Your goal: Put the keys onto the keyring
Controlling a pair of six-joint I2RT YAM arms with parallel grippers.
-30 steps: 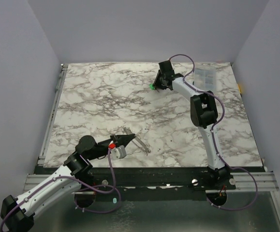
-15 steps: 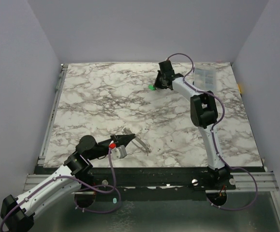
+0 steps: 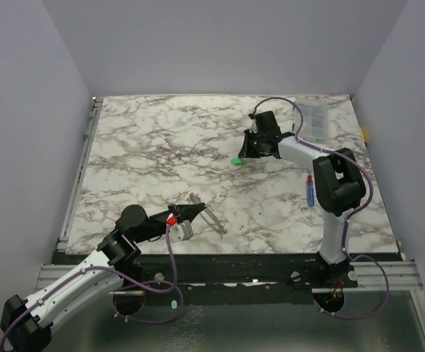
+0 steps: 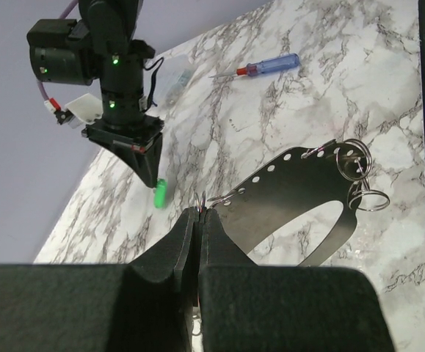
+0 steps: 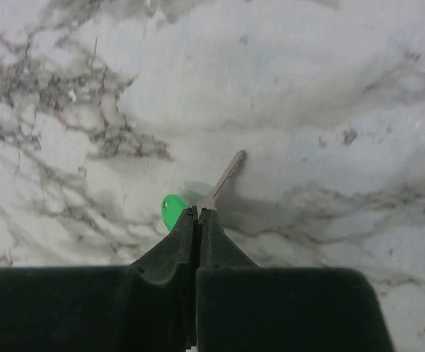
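The keyring (image 3: 212,218) is a dark grey loop held up over the front of the table. In the left wrist view it (image 4: 293,192) has a row of holes and small wire rings at its far end. My left gripper (image 3: 197,210) is shut on a small wire ring at the loop's near end (image 4: 200,213). My right gripper (image 3: 246,153) is shut on the green key (image 3: 237,160) at mid table. The right wrist view shows its jaws (image 5: 198,213) closed where the green head (image 5: 171,211) meets the metal blade. The pale yellow key is out of view.
A blue stick with a red tip (image 3: 310,192) lies on the table by the right arm's elbow. A clear plastic box (image 3: 316,117) sits at the back right corner. The table's rails run along the left and front edges.
My right gripper has moved toward the front and slightly right, carrying the green key with it. The blue stick has come into view. The left arm and the keyring have not moved.
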